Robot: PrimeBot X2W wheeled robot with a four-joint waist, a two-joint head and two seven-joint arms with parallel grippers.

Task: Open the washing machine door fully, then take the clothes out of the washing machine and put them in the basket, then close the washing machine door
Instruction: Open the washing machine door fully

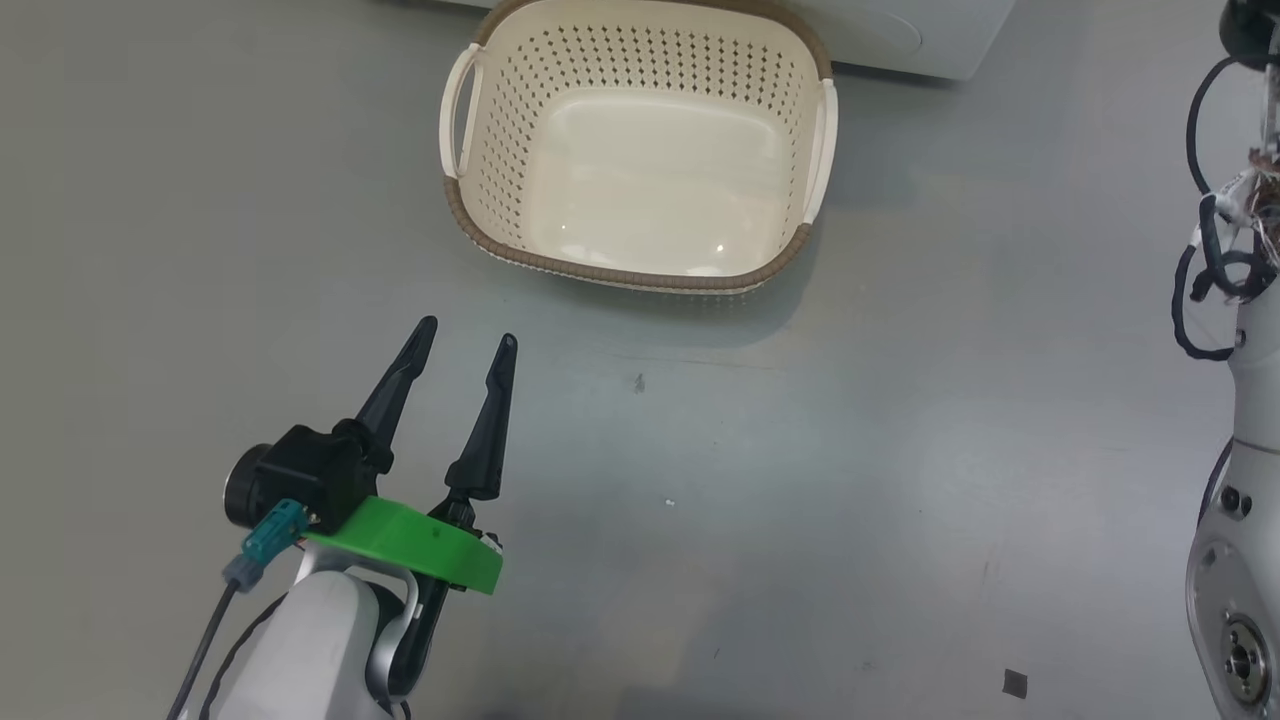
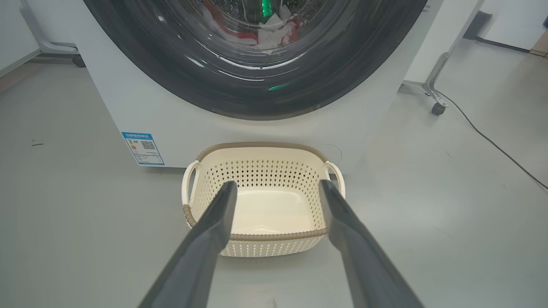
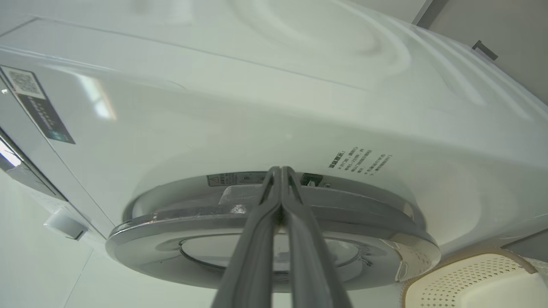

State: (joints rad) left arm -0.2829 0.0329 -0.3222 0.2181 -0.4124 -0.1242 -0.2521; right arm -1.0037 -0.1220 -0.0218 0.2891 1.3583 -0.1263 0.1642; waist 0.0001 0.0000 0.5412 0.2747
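The cream basket [image 1: 620, 275] stands empty on the grey floor, right in front of the white washing machine [image 2: 171, 124]. The washing machine door [image 2: 342, 64], black-rimmed, lies shut against the machine. Red and white clothes [image 2: 274, 32] show through its glass. My left gripper [image 1: 468, 332] hovers open and empty above the floor short of the basket; its fingers frame the basket [image 2: 261, 146] in the left wrist view. My right gripper [image 3: 280, 169] is shut, its tips at the gap between the door rim [image 3: 171, 252] and the machine front [image 3: 257, 107], holding nothing that I can see.
A blue sticker [image 2: 143, 147] marks the machine's lower left corner. A wheeled stand leg [image 2: 436, 85] and a cable [image 2: 492, 141] lie on the floor to the machine's right. My right forearm [image 1: 1250, 400] with cables rises along the head view's right edge.
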